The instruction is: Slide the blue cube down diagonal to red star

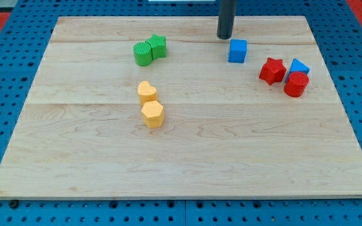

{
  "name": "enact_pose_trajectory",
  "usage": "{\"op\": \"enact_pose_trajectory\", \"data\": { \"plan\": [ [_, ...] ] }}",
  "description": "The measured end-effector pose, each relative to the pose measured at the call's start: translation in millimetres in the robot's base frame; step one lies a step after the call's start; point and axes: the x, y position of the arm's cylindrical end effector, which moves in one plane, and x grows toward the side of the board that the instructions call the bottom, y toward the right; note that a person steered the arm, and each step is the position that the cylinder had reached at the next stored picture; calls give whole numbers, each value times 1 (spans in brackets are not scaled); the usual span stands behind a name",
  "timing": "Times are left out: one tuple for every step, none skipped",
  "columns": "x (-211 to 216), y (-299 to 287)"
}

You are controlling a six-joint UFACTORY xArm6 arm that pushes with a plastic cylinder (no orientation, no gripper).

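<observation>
The wooden board [187,157] is the largest thing, lying on a blue pegboard [5,50] that shows on all sides of it. One dark rod comes down from the view's top; my tip [224,37] rests on the board near its top edge, just above and slightly to the left of the blue cube [237,51], with a sliver of wood between them. There is no claw on this arm, only the rod, so nothing spreads or pinches.

Eight blocks lie here: two green, two yellow, two red, two blue. The green cylinder [143,54] and green star [158,46] touch, top left of centre. The yellow heart [146,92] sits right above the yellow hexagon [152,115], touching it. At the right, the red star [272,70], the red cylinder [296,84] and a second blue block [299,66], its shape unclear, cluster together.

The blue cube stands apart from that cluster, up and left of the red star. Bare wood fills most of the lower half and the room below the cube.

The cube has no long axis; one flat face fronts the view's bottom, its edges roughly square to the board.
</observation>
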Motion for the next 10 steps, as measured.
{"op": "enact_pose_trajectory", "data": {
  "plan": [
    [15,40],
    [69,28],
    [89,6],
    [77,-15],
    [63,-42],
    [79,-62],
    [107,-27],
    [132,26],
    [137,-2],
    [151,-41]
  ]
}}
